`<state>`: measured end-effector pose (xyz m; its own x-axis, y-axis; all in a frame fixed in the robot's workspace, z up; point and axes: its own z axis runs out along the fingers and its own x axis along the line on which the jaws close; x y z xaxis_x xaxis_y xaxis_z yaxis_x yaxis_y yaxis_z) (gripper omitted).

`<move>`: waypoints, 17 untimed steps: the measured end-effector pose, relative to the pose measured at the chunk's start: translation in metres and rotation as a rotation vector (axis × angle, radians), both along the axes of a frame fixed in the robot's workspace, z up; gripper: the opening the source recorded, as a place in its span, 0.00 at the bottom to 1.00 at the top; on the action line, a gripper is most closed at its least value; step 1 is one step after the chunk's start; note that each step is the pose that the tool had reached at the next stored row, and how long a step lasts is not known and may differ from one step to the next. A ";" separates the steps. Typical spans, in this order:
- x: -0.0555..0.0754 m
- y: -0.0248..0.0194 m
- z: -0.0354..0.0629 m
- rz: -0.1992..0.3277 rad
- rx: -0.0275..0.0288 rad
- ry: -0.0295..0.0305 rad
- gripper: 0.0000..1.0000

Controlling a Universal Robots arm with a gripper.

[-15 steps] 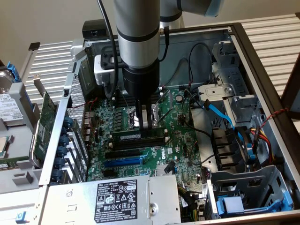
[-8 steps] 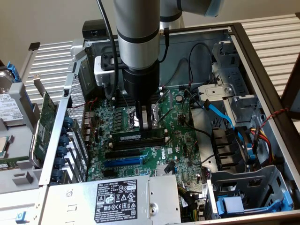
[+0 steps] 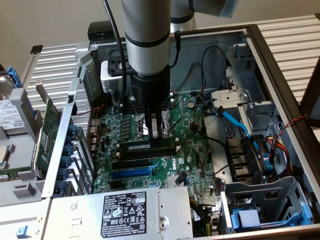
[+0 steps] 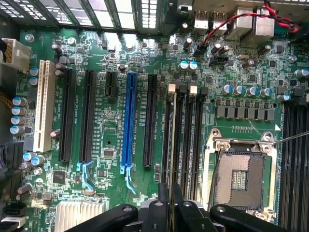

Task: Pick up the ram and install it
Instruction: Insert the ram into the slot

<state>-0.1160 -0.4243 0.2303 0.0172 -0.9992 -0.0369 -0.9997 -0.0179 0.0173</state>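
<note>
Counting from the largest down: one open computer case (image 3: pixel 280 75), holding one green motherboard (image 3: pixel 197 150), one grey power supply (image 3: pixel 170 215) with a black label along the near side, and one blue cable (image 3: pixel 234 119) looping through the case on the exterior view's right. Reaching straight down into that case: one robot arm (image 3: pixel 147 35). Lying outside the case on the exterior view's left: one green expansion card (image 3: pixel 47 132) with a metal bracket. Mounted on the board, seen from the wrist: one open processor socket (image 4: pixel 244 181), one white slot (image 4: pixel 43 106), one blue slot (image 4: pixel 128 121), three long black slots (image 4: pixel 89 116) alongside them. Standing on edge along a memory slot (image 4: pixel 185 140) near the board's middle: one ram (image 3: pixel 140 146), directly beneath the claw (image 3: pixel 154 137) and touching it. Closed on the ram's upper edge, pinching the thin stick between two dark fingers (image 4: pixel 157 212). Cannot tell whether seated fully in the slot
</note>
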 end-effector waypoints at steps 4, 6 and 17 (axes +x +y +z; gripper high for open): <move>0.000 0.0000 -0.0001 -0.005 -0.0002 0.0000 0.14; 0.000 0.0000 -0.0001 -0.008 -0.0004 0.0000 0.14; 0.000 0.0000 -0.0011 -0.011 -0.0005 0.0000 0.14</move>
<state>-0.1160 -0.4243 0.2291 0.0058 -0.9993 -0.0364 -0.9998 -0.0064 0.0173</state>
